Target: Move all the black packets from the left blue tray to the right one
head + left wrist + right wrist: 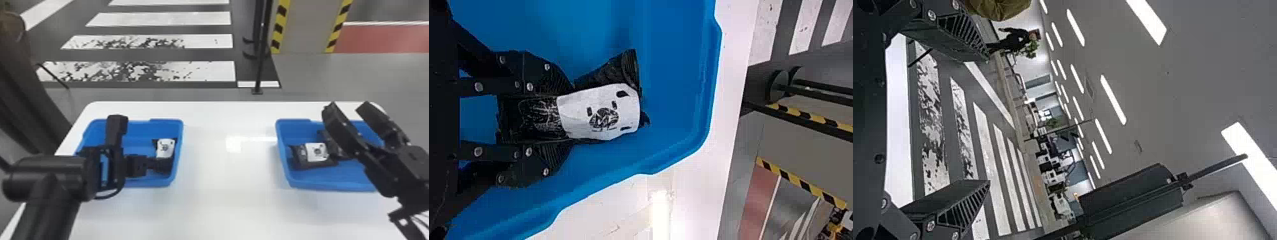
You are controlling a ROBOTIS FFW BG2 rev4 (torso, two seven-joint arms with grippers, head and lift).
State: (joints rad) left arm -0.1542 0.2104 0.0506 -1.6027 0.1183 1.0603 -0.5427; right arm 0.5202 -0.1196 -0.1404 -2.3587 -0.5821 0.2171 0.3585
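Head view: at least one black packet [316, 152] sits in the right blue tray [332, 186], an open right end effector [348, 108] nearby, as the left end effector [566, 118] grips another packet [599, 112], probably the last to go, inside the left tray [151, 183]

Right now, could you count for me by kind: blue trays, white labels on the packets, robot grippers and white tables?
Blue trays: 2, left tray and right tray
White labels: 2, left label and right label
Grippers: 2, left gripper and right gripper
White table: 1
Total: 7
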